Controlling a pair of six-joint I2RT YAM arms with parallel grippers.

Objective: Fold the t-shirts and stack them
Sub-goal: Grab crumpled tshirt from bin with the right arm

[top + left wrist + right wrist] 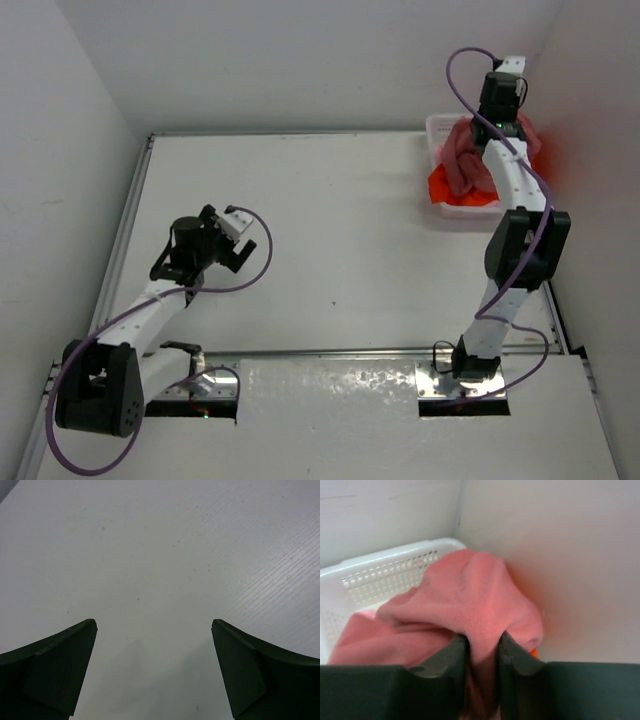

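None of the t-shirts [462, 155] looks folded yet: the rose-red t-shirt [470, 595] and the orange t-shirt [452, 187] lie heaped in the white basket [380, 570] at the far right corner of the table [300, 220]. The right gripper [482, 641] pinches a rose-red fold; the left gripper [154, 630] hangs spread wide above the table.

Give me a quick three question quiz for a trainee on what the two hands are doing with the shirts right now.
1. True or false: the left hand is shut on a t-shirt.
2. What does the right hand pinch? A) the rose-red t-shirt B) a towel C) nothing
3. Fill in: that t-shirt is bunched in a white perforated ___.
Key: 1 false, it is open above the table; 2 A; 3 basket.
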